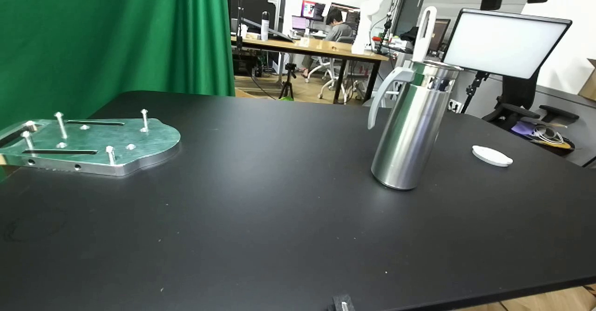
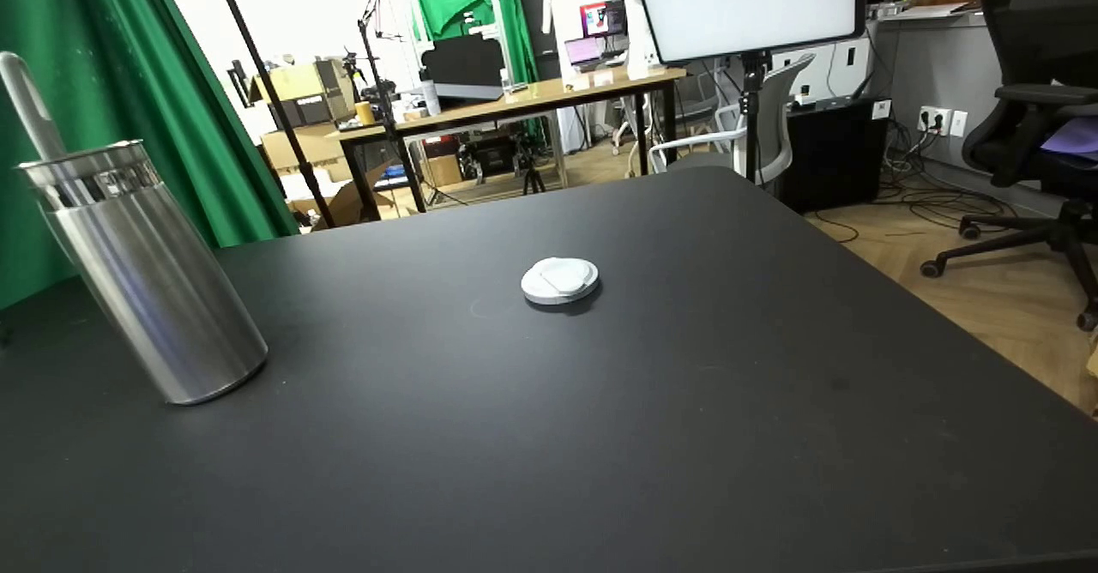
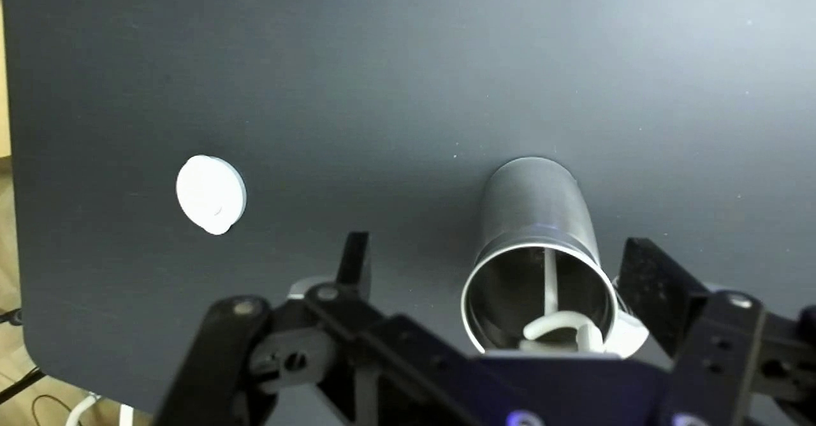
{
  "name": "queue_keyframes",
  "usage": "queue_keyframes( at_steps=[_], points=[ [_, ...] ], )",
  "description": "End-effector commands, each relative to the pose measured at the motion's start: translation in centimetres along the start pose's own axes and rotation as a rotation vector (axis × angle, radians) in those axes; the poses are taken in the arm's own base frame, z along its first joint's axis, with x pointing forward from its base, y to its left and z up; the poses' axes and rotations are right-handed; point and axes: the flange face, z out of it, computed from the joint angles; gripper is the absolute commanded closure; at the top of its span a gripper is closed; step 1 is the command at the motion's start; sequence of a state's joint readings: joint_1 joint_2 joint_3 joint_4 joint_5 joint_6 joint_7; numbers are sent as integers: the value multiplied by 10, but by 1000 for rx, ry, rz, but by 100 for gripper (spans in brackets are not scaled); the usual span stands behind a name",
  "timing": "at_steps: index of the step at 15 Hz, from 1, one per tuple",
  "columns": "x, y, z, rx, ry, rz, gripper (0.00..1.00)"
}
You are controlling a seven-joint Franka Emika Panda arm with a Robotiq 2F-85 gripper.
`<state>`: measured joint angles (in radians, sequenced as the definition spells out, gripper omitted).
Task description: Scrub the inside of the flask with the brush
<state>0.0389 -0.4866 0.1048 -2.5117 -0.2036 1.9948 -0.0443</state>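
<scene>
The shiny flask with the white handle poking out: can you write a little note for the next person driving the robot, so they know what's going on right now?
Pincer: wide open, gripping nothing.
Steel flask: standing on the black table, its mouth uncovered.
White brush: inside the flask, handle sticking out of the top; its scrubbing end is hidden.
White lid: lying on the table, apart from the flask.
Done: lid off, brush in.
Left: probably grip the brush handle and scrub the inside. These pictures can't show whether any scrubbing has happened.
</scene>
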Motion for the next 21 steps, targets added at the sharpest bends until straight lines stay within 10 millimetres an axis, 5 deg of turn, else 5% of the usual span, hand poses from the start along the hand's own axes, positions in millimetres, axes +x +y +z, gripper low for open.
queue_keyframes(
  at_steps=[1, 11, 13, 21],
  points=[
    [35, 8, 10, 103, -3, 29, 0],
    [90, -8, 16, 315, -12, 9, 0],
    [97, -7, 18, 308, -19, -2, 26],
    [113, -9, 36, 335, -162, -45, 81]
  ],
)
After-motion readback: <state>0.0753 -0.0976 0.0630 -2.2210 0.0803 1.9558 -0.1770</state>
